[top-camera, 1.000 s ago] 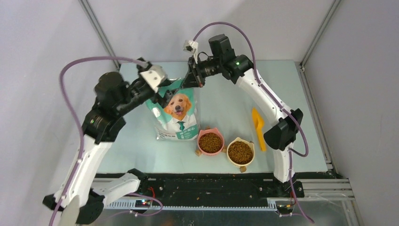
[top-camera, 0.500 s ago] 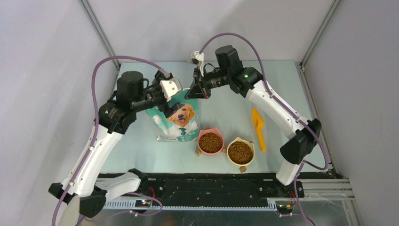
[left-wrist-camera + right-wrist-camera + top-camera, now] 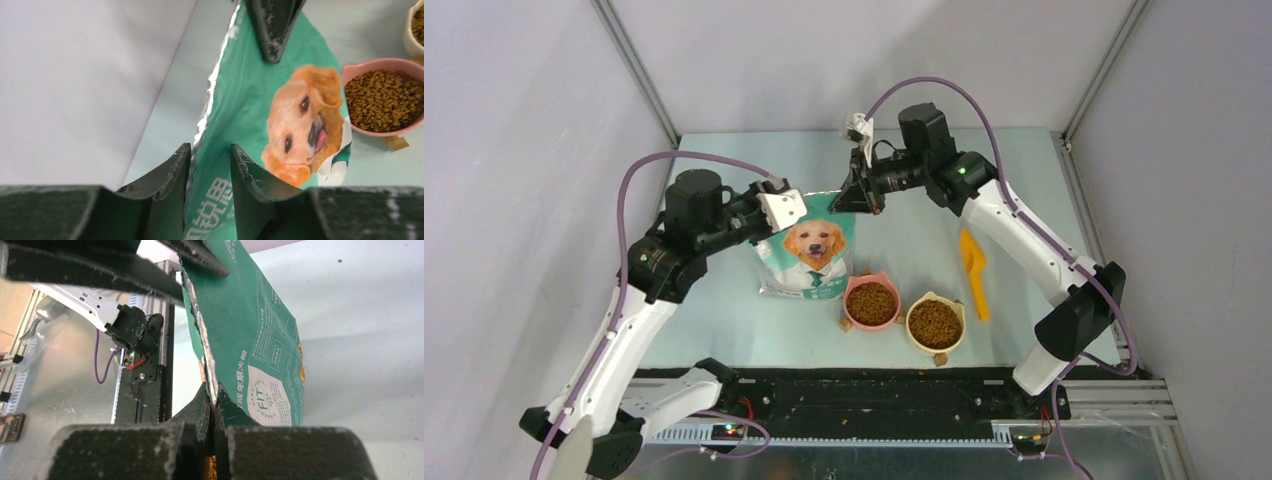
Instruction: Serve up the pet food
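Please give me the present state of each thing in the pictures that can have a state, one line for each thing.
Food bag: upright, held by its top edge at one corner.
Left gripper: fingers on either side of the bag's edge, a gap showing.
Right gripper: shut on the bag's edge.
Pink bowl: filled with kibble.
Yellow bowl: filled with kibble.
Orange scoop: lying flat on the table, untouched.

The bag [image 3: 250,107] is glossy printed foil, its torn top edge showing crinkled silver lining. The kibble [image 3: 871,301] is matt, rough, granular brown, lying in smooth plastic bowls [image 3: 889,292], with a smooth orange plastic scoop [image 3: 972,270] at 3 o'clock of them. The gripper fingers [image 3: 250,172] are dark, scuffed and dusty, and the table [image 3: 904,235] is smooth, matt pale blue.
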Controlling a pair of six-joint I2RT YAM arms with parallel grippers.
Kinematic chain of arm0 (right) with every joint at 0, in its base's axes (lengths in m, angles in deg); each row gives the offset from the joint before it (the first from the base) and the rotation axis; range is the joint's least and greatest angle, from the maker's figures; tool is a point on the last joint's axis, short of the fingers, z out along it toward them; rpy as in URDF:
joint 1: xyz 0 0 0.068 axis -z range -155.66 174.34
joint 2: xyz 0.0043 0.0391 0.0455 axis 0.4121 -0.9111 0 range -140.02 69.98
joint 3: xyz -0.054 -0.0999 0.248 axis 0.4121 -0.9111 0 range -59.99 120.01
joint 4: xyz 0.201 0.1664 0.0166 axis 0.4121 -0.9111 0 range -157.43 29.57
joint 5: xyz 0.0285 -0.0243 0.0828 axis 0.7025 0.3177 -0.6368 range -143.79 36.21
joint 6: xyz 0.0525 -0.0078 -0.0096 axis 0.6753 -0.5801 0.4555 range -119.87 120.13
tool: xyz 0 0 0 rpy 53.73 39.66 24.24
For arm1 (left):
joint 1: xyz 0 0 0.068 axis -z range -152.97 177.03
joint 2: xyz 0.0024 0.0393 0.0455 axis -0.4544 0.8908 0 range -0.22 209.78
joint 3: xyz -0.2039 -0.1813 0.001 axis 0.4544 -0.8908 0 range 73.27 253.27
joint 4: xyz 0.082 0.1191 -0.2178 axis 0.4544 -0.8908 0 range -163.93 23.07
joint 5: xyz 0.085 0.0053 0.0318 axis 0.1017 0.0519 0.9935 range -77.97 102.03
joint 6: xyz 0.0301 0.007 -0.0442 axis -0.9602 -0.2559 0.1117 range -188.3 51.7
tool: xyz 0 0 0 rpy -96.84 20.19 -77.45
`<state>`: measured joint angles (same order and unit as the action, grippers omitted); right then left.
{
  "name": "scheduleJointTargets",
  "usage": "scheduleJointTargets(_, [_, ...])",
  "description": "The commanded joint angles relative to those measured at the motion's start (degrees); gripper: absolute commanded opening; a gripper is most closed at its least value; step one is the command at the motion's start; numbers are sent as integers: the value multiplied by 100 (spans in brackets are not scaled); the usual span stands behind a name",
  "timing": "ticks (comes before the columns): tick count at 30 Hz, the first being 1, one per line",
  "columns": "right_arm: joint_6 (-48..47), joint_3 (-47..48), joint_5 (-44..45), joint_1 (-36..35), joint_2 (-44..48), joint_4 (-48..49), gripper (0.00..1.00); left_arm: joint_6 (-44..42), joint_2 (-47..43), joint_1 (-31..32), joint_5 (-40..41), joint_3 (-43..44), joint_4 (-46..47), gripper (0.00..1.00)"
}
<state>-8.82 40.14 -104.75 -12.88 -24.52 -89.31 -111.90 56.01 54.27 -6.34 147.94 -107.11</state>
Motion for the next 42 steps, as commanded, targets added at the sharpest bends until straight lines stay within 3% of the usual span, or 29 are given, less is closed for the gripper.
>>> scheduleJointTargets(1, [-518,421,-509,170,684,-267,0,-238,-292,-40,895,-46,-381,33])
scheduleJointTargets(4, [-1154,592,-541,95,635,-936,0,52,-359,-23,1093,123,-159,19])
scheduleJointTargets(6, [-1207,636,-455,26,595,-999,0,320,-404,63,1257,175,27,3])
scheduleJointTargets(10, [-632,455,-100,38,549,-254,0,396,-547,535,1777,-42,225,0])
scheduleJointTargets(15, [324,-89,692,258,603,2042,0,601,-644,779,1536,-128,34,0])
scheduleJointTargets(20, [855,617,618,483,-153,2986,0,880,-633,1084,1193,44,-365,0])
scheduleJointTargets(26, [634,2001,156,519,-1180,2370,0,1132,-603,1268,1355,-131,-194,0])
scheduleJointTargets(31, [315,1562,-1015,627,-892,2045,0,1381,-711,1273,2001,-273,398,0])
scheduleJointTargets(35, [-344,643,-1615,655,-322,1679,15,1379,-812,1273,2698,-356,782,0])
scheduleJointTargets(38, [-418,535,-1845,659,-171,1454,27,1296,-843,1270,2861,-400,930,0])
scheduleJointTargets(42, [-476,791,-1905,643,-306,996,36,1236,-966,1261,2904,-556,1123,0])
